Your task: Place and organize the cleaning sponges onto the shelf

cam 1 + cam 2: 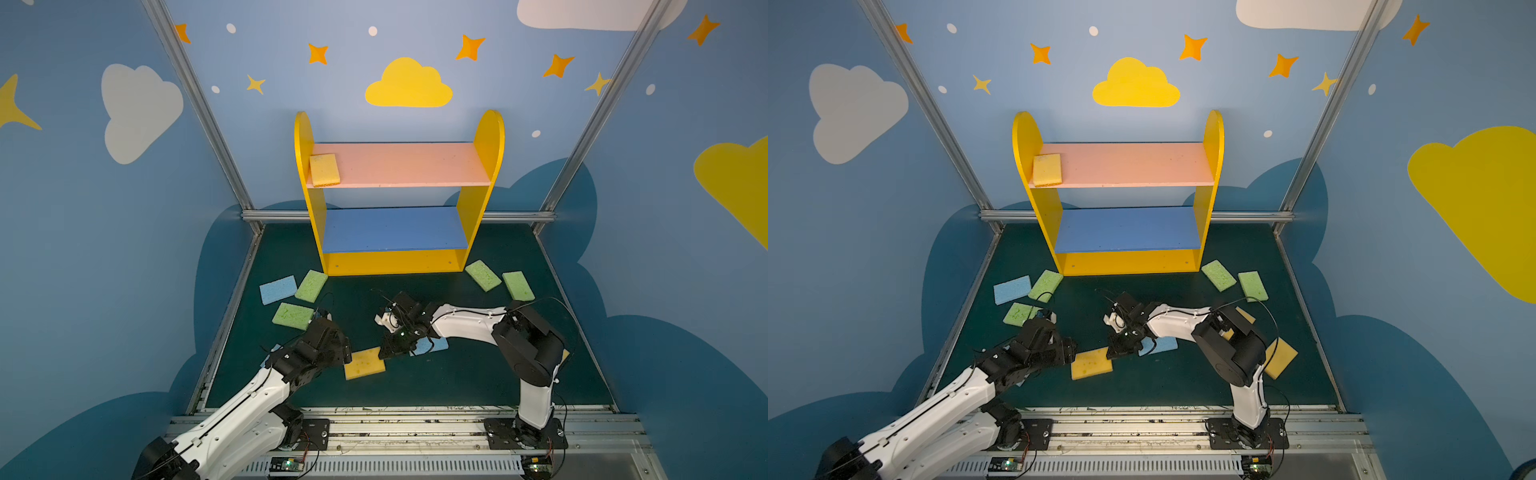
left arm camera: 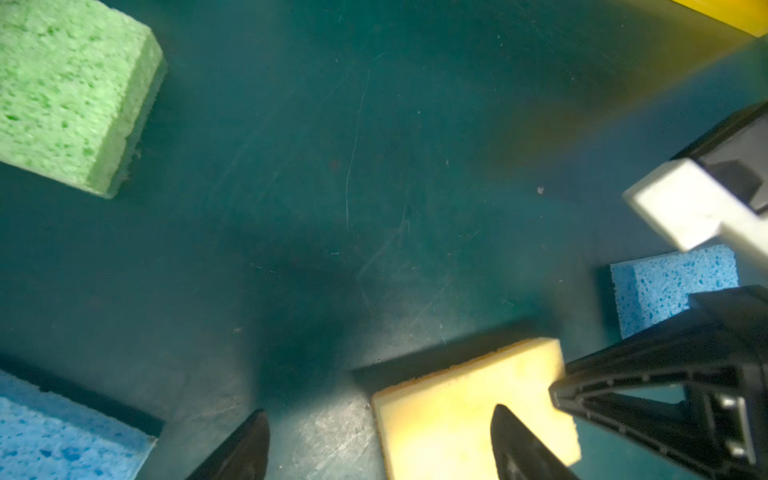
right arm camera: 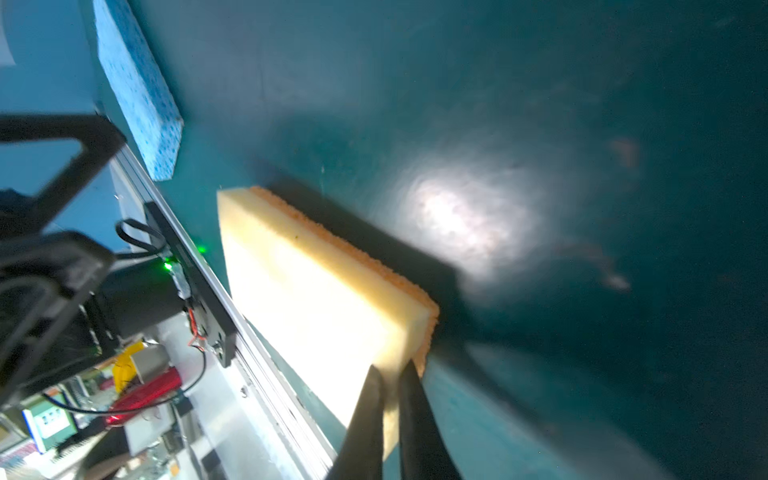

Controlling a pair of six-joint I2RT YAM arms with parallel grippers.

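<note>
The right gripper (image 3: 390,376) is pressed together on one corner of a yellow sponge (image 1: 365,365), a flat porous pad with a rougher orange underside, at the near middle of the dark green mat (image 1: 457,382). The left gripper (image 2: 380,415) stands spread at the pad's left end, one fingertip over it. The shelf (image 1: 395,264) stands far centre. A second yellow sponge (image 1: 324,169) lies at the left edge of its pink board (image 1: 415,164). The left green sponges (image 1: 311,285) and a blue sponge (image 1: 277,289) lie left of the base, the right green sponges (image 1: 483,275) to its right, with open mat between them.
</note>
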